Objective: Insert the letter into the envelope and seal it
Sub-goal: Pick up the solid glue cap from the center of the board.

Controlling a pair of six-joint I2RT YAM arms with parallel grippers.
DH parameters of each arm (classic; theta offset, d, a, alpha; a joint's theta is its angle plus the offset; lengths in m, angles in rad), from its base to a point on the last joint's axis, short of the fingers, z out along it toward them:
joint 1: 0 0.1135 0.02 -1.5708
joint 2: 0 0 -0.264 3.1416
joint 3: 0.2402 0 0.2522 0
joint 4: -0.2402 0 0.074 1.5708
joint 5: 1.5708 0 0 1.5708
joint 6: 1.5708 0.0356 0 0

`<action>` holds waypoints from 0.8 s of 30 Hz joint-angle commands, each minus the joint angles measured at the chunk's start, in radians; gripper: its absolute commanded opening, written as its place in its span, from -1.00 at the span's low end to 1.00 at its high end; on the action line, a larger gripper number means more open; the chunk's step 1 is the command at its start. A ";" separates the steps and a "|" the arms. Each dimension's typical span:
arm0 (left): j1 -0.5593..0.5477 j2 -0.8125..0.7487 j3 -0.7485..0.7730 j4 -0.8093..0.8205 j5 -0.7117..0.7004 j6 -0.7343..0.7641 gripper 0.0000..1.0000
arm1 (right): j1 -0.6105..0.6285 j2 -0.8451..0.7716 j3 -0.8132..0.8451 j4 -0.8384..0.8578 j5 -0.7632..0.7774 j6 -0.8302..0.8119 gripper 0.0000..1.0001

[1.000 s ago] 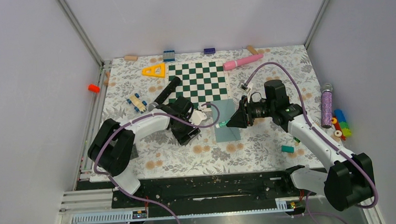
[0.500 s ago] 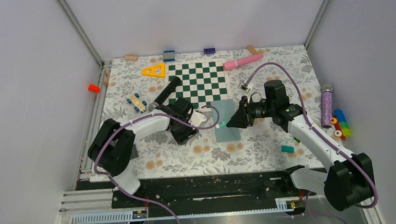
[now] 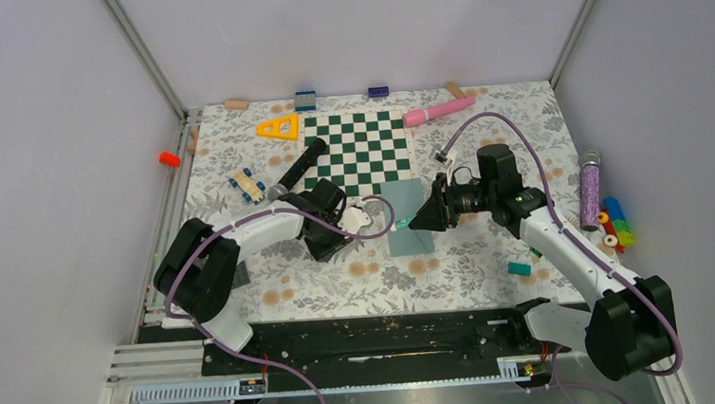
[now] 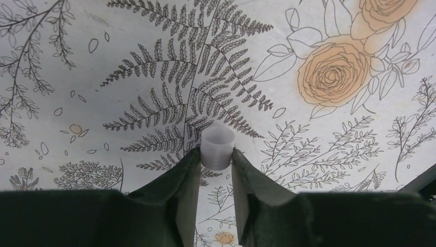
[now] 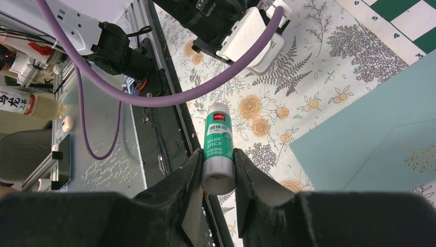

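Note:
The teal envelope (image 3: pixel 410 225) lies flat on the flowered cloth just below the chessboard; the right wrist view shows its corner (image 5: pixel 370 139). The letter is out of view. My right gripper (image 3: pixel 421 219) (image 5: pixel 218 164) hovers over the envelope's middle, shut on a green-and-white glue stick (image 5: pixel 218 146) that points left, its tip (image 3: pixel 400 225) near the left edge. My left gripper (image 3: pixel 326 244) (image 4: pixel 216 157) is left of the envelope, pointing down at the cloth. Its fingers press both sides of a small translucent white cap (image 4: pixel 217 149).
The green-white chessboard (image 3: pixel 358 148) sits behind the envelope, with a black cylinder (image 3: pixel 302 163), yellow triangle (image 3: pixel 279 128) and toy car (image 3: pixel 247 184) to its left. A pink stick (image 3: pixel 438 112) lies at the back, a purple tube (image 3: pixel 589 191) and coloured blocks (image 3: pixel 614 225) on the right, a teal block (image 3: pixel 518 269) in front.
The left gripper's fingers have closed in onto the white cap, and the left arm has shifted slightly left. The right arm and glue stick have stayed put.

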 commanded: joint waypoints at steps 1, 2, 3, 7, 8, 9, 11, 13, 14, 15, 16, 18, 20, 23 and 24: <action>-0.002 -0.037 -0.009 0.025 0.029 0.017 -0.50 | -0.007 -0.006 0.000 0.039 -0.026 0.001 -0.87; -0.003 -0.038 -0.009 0.027 0.036 0.017 -0.57 | -0.007 -0.004 0.000 0.039 -0.027 0.001 -0.87; -0.003 -0.037 -0.009 0.033 0.042 0.018 -0.63 | -0.007 -0.004 0.000 0.039 -0.027 0.001 -0.87; -0.002 -0.058 -0.020 0.065 0.064 0.022 -0.81 | -0.007 -0.001 0.001 0.039 -0.033 0.001 -0.87; -0.001 -0.073 -0.024 0.072 0.085 0.026 -0.82 | -0.007 -0.001 0.001 0.038 -0.035 0.000 -0.87; 0.001 -0.091 -0.029 0.076 0.110 0.038 -0.84 | -0.007 -0.002 0.001 0.037 -0.039 0.000 -0.87; 0.009 -0.139 -0.040 0.081 0.182 0.065 -0.87 | -0.008 -0.004 0.002 0.037 -0.047 -0.002 -0.87; 0.019 -0.201 -0.062 0.092 0.244 0.101 -0.88 | -0.012 -0.008 0.004 0.038 -0.083 -0.002 -0.87; 0.022 -0.234 -0.078 0.105 0.267 0.118 -0.88 | -0.014 -0.010 0.005 0.038 -0.106 -0.002 -0.87; 0.025 -0.268 -0.095 0.118 0.289 0.134 -0.89 | -0.015 -0.014 0.005 0.038 -0.130 -0.003 -0.87; 0.026 -0.298 -0.113 0.130 0.304 0.147 -0.92 | -0.015 -0.019 0.005 0.038 -0.147 -0.007 -0.87; 0.028 -0.353 -0.142 0.154 0.334 0.165 -1.00 | -0.014 -0.032 -0.001 0.037 -0.165 -0.018 -0.88; 0.030 -0.403 -0.178 0.174 0.369 0.192 -1.00 | -0.015 -0.042 -0.009 0.037 -0.178 -0.023 -0.88; 0.031 -0.466 -0.221 0.217 0.419 0.215 -1.00 | -0.015 -0.037 -0.008 0.037 -0.175 -0.023 -0.88; 0.031 -0.483 -0.231 0.227 0.436 0.216 -1.00 | -0.014 -0.030 -0.007 0.037 -0.166 -0.022 -0.88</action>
